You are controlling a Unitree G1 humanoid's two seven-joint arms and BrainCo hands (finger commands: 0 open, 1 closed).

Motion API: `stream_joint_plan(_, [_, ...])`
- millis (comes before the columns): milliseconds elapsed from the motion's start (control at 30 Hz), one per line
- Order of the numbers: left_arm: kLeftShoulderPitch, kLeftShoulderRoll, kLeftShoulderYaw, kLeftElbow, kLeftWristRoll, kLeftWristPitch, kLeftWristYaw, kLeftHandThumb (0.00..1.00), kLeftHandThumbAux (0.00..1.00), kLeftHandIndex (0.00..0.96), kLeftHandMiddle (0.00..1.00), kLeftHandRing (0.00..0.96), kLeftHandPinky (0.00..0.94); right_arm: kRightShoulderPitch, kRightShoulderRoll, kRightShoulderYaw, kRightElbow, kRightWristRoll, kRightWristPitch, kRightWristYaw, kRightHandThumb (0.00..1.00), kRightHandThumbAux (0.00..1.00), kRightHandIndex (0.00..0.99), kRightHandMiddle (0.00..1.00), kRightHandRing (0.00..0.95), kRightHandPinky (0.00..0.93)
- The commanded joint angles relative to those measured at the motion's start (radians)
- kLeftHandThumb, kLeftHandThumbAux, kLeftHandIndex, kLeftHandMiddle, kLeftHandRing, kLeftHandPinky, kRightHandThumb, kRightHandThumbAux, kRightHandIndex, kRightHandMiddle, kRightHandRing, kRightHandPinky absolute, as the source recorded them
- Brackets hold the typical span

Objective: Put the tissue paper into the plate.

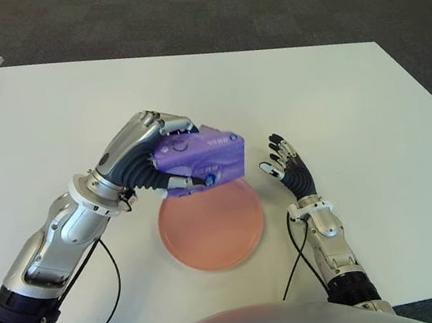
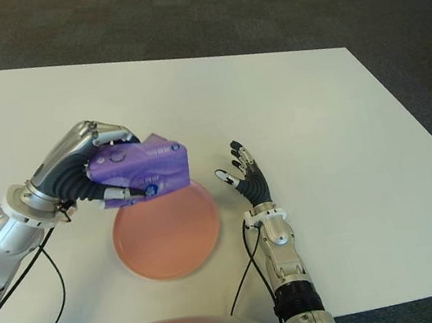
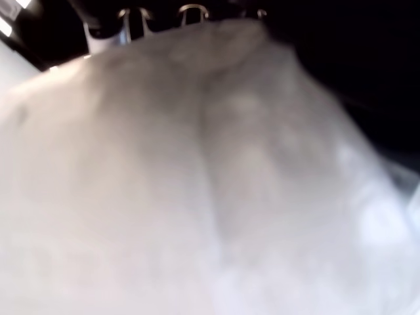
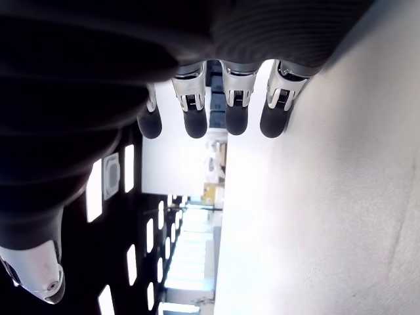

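Left eye view: left hand (image 1: 166,149) fingers clamp one tissue pack (image 1: 203,159) above one plate (image 1: 212,227); right hand (image 1: 287,164) fingers spread.

2 head eyes look down, sharing table (image 1: 337,91), 2 wrist cameras close up

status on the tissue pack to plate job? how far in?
Done: the left robot hand has grasped the purple tissue pack and has it in the air, over the far edge of the pink plate. In hand: the carry to the plate. Left: lower the pack onto the plate, which holds nothing yet, and let go. The right robot hand is open, on the right of the plate.
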Motion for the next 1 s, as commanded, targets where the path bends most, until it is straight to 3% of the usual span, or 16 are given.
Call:
stream_joint_plan(33, [0.050,0.004,0.003,-0.045,-0.021,0.020,-0.112,0.754,0.694,0.444,0.835,0.840,0.806,0.093,0.015,0.014,0.129,-0.001,0.157,0.004,0.100,0.633,0.047,0.031,0.023,0.050])
stream_joint_plan(233, [0.156,-0.014,0.020,-0.100,0.028,0.033,-0.145,0.753,0.694,0.443,0.838,0.842,0.817,0.092,0.018,0.012,0.135,0.002,0.153,0.004,0.102,0.631,0.047,0.029,0.022,0.051])
stream_joint_plan(367, [0.178,-0.007,0.034,-0.156,0.041,0.132,-0.208,0.752,0.694,0.443,0.839,0.844,0.822,0.092,0.020,0.012,0.137,-0.001,0.151,0.002,0.103,0.627,0.048,0.029,0.022,0.053])
stream_joint_plan(500, [0.160,-0.001,0.021,-0.219,0.115,0.275,-0.301,0.752,0.694,0.443,0.840,0.845,0.828,0.093,0.022,0.013,0.139,-0.002,0.144,0.002,0.105,0.622,0.049,0.030,0.023,0.055])
stream_joint_plan(633, [0.118,-0.037,-0.011,-0.177,0.189,0.331,-0.324,0.752,0.695,0.443,0.841,0.846,0.830,0.095,0.021,0.016,0.139,-0.005,0.144,0.002,0.105,0.615,0.047,0.030,0.022,0.049])
stream_joint_plan(800, [0.077,-0.066,-0.058,0.008,0.310,0.259,-0.253,0.752,0.695,0.443,0.832,0.833,0.795,0.095,0.020,0.017,0.137,-0.004,0.152,0.003,0.099,0.610,0.046,0.030,0.019,0.043])
stream_joint_plan(1000, [0.109,-0.074,-0.046,0.043,0.376,0.173,-0.171,0.752,0.696,0.443,0.823,0.826,0.778,0.098,0.021,0.016,0.129,-0.003,0.160,0.000,0.096,0.613,0.050,0.029,0.019,0.048])
